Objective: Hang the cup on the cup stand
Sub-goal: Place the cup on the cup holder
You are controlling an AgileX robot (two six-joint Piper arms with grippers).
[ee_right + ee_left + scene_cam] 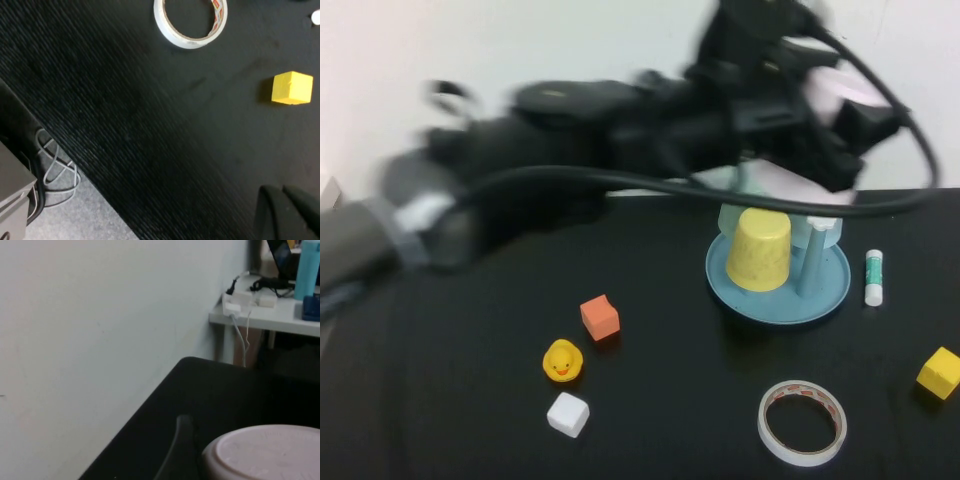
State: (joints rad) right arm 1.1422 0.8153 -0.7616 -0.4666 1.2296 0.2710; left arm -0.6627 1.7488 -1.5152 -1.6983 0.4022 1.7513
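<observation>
My left arm reaches from the left across the back of the table, blurred. My left gripper grips the pale pink cup and holds it in the air just above the back of the cup stand. In the left wrist view the cup's round bottom fills the lower corner beside one dark finger. The teal stand carries an upturned yellow cup, a light blue cup behind it, and a peg with a white cap. My right gripper is shut and empty, well above the table's front right.
A tape roll and a yellow cube lie at the front right. A glue stick lies right of the stand. An orange cube, a yellow duck and a white cube lie at the centre left.
</observation>
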